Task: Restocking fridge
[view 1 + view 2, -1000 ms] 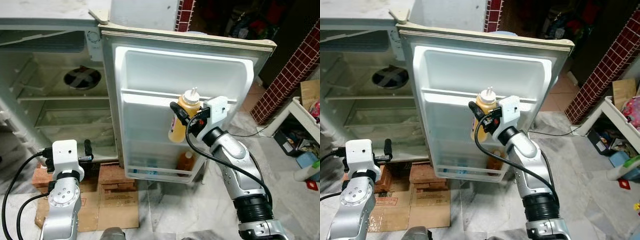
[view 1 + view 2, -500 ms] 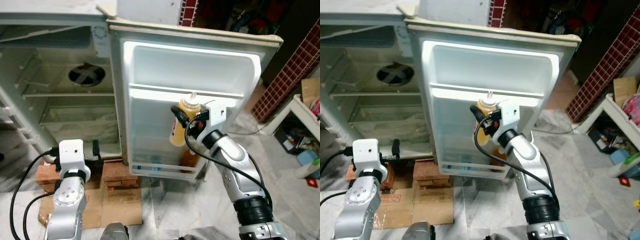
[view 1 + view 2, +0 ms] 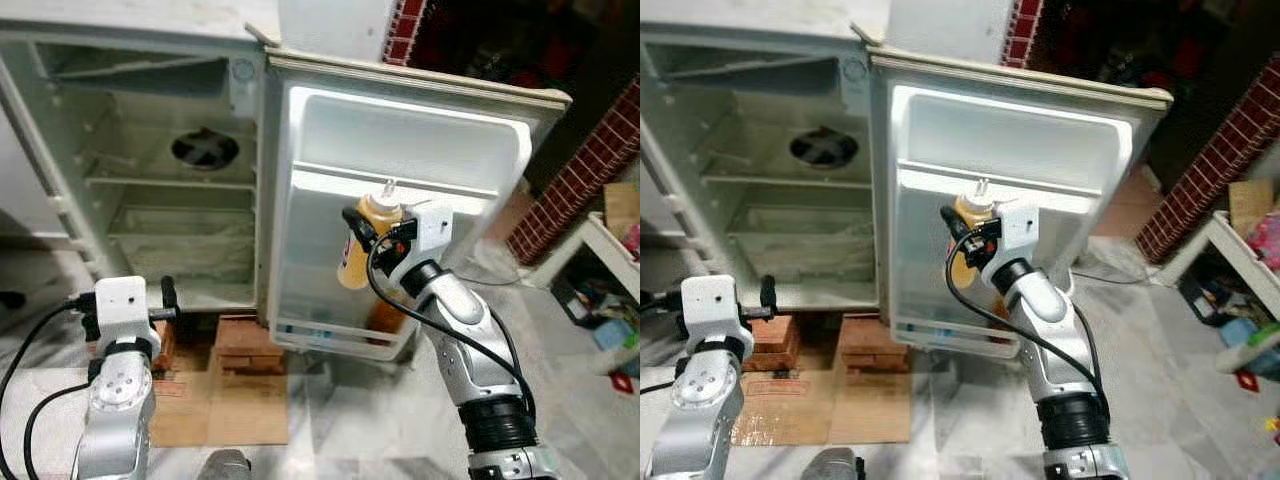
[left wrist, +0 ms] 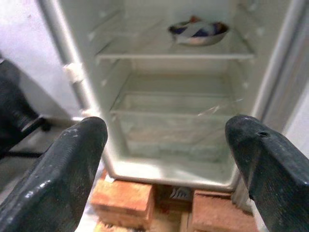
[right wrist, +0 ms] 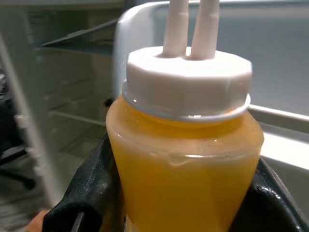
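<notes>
The robot is standing before an open fridge (image 3: 150, 180), its door (image 3: 400, 150) swung wide w/ the inner side facing the camera. The right end effector (image 3: 362, 232) is grasping a yellow squeeze bottle (image 3: 362, 245) w/ a white cap, holding it upright in front of the door's middle section, just below a white door rail (image 3: 400, 185). In the right wrist view the bottle (image 5: 186, 183) is sitting clenched between the two black fingers (image 5: 82, 193), its white cap (image 5: 188, 82) and nozzle pointing up, the liquid inside looking orange-yellow.

A second bottle w/ amber contents (image 3: 385, 318) is standing in the bottom door shelf (image 3: 340, 335), partly hidden behind the right arm.

The left end effector (image 3: 165, 300) is hanging low at the robot's left side, near the fridge's lower edge; in the left wrist view its fingers (image 4: 63, 169) are spread wide apart, released, w/ nothing between them. That view is looking into the fridge interior, w/ white shelves and a bowl (image 4: 198, 33) sitting on an upper shelf.

The fridge is resting on red bricks (image 3: 245, 335), w/ flattened cardboard (image 3: 225, 400) lying on the tiled floor (image 3: 370, 410) in front.
</notes>
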`<state>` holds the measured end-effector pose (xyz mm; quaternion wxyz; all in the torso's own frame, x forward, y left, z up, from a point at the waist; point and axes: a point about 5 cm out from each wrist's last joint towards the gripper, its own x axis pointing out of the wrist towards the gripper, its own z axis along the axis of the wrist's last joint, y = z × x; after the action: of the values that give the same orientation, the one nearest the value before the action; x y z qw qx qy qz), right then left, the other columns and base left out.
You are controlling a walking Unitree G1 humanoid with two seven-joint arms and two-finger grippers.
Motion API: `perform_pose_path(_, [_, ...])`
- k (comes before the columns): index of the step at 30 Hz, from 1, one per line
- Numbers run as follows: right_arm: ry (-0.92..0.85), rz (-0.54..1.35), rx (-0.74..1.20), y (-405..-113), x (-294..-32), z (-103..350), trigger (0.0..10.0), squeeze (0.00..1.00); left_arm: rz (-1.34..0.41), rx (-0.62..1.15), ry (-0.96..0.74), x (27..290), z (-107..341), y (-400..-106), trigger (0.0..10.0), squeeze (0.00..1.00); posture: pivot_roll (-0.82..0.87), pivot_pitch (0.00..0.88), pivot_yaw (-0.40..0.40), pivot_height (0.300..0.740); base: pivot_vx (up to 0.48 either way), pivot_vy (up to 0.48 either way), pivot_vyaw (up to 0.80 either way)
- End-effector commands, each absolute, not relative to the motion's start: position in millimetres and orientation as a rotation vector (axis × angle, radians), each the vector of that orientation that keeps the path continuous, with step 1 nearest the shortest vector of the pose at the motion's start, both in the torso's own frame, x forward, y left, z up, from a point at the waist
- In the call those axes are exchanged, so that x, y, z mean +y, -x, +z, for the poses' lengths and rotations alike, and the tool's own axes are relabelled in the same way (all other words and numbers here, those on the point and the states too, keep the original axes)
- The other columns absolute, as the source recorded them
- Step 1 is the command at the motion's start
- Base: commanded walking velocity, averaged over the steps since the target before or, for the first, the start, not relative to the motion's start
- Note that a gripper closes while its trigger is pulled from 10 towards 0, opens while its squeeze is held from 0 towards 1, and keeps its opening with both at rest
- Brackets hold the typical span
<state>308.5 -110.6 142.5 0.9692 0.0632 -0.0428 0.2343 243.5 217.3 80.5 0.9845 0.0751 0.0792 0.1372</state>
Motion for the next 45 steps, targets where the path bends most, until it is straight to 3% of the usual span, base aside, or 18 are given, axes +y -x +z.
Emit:
perform_pose_path(1, [-0.105, 0.435, -0.127, -311.2, -118.8, 151.0, 10.0, 0.0, 0.265, 0.158, -0.158, 213.4, 79.7, -245.8, 10.0, 0.0, 0.06, 0.0, -0.088, 0.74, 0.0, 0.0, 0.0])
perform_pose_path(10, [-0.117, 0.412, -0.119, -310.9, -121.1, 148.5, 10.0, 0.0, 0.249, 0.169, -0.143, 212.6, 77.4, -245.9, 10.0, 0.0, 0.05, 0.0, -0.086, 0.74, 0.0, 0.0, 0.0])
perform_pose_path(27, [-0.134, 0.442, -0.127, -310.3, -117.5, 149.7, 10.0, 0.0, 0.227, 0.171, -0.144, 206.3, 74.8, -247.0, 10.0, 0.0, 0.04, 0.0, -0.087, 0.631, 0.0, 0.0, 0.0])
perform_pose_path(45, [-0.117, 0.457, -0.132, -313.8, -117.3, 149.8, 10.0, 0.0, 0.197, 0.135, -0.144, 204.3, 78.0, -250.7, 10.0, 0.0, 0.05, 0.0, -0.084, 0.631, 0.0, 0.0, 0.0])
